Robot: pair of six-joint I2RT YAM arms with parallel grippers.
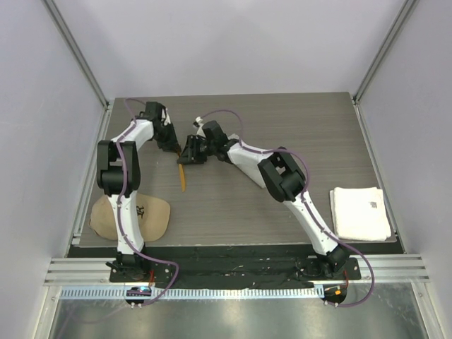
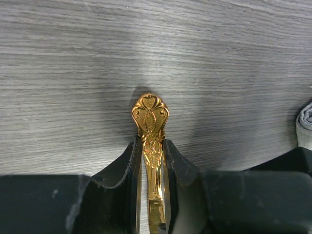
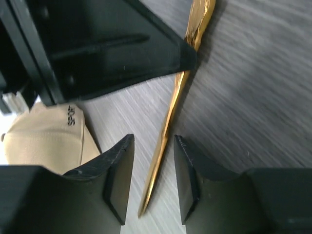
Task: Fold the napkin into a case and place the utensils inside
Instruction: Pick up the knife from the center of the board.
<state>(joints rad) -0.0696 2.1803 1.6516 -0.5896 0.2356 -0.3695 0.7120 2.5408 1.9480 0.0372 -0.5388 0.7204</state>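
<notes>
One of the utensils, a shiny gold piece (image 1: 183,176) with an ornate handle (image 2: 151,117), is clamped by the handle in my left gripper (image 2: 152,144), which is shut on it at the back left of the table (image 1: 171,147). Its slim end (image 3: 163,156) runs between the fingers of my right gripper (image 3: 153,139), which is open around it without touching. In the top view the right gripper (image 1: 189,152) sits just right of the left one. A sliver of light grey cloth, the napkin (image 2: 304,126), shows at the right edge of the left wrist view; its shape is hidden.
A tan cap (image 1: 131,215) lies at the near left by the left arm's base, also in the right wrist view (image 3: 44,139). A folded white towel (image 1: 360,212) lies at the near right. Grey walls enclose the wood-grain table (image 1: 282,127).
</notes>
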